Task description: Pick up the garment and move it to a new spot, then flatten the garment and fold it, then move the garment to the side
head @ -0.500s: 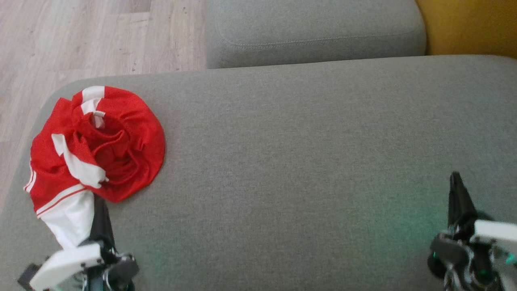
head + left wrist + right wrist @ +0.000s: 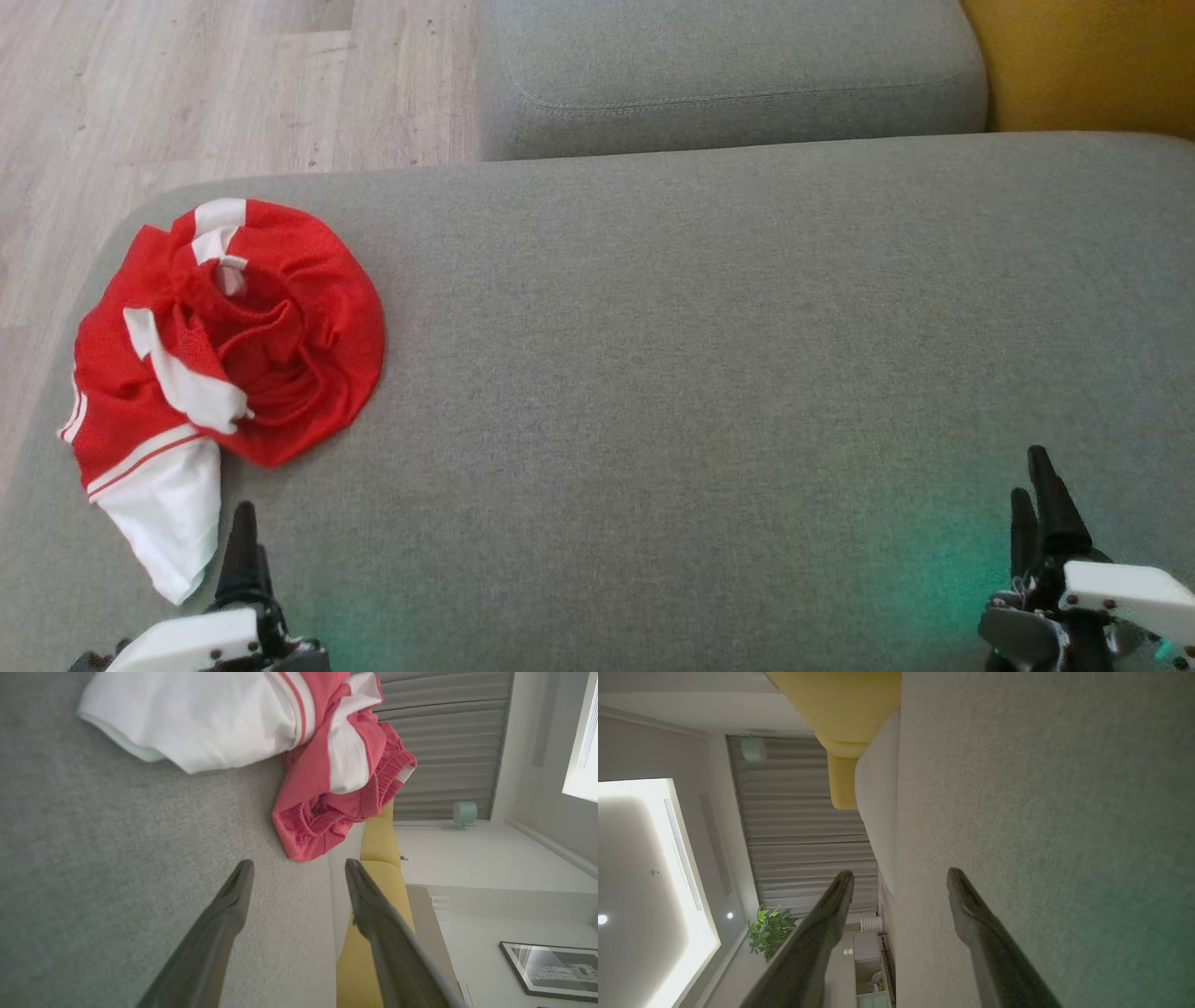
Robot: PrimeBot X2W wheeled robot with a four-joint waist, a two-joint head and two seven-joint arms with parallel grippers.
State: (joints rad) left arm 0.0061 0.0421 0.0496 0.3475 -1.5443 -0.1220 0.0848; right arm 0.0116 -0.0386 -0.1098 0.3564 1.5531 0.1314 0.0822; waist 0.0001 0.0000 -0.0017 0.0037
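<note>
The red-and-white garment (image 2: 224, 345) lies bunched at the left end of the grey sofa cushion (image 2: 700, 373), not yet lifted. The left pincer (image 2: 297, 864) hovers just beside its white edge, spread wide and empty, probably lined up to grab. The right pincer (image 2: 1029, 476), equally wide and empty, hangs well apart.

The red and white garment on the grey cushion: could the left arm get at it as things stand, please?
Probably yes: the left end effector is open, just short of the garment, with nothing but bare cushion between them.
</note>
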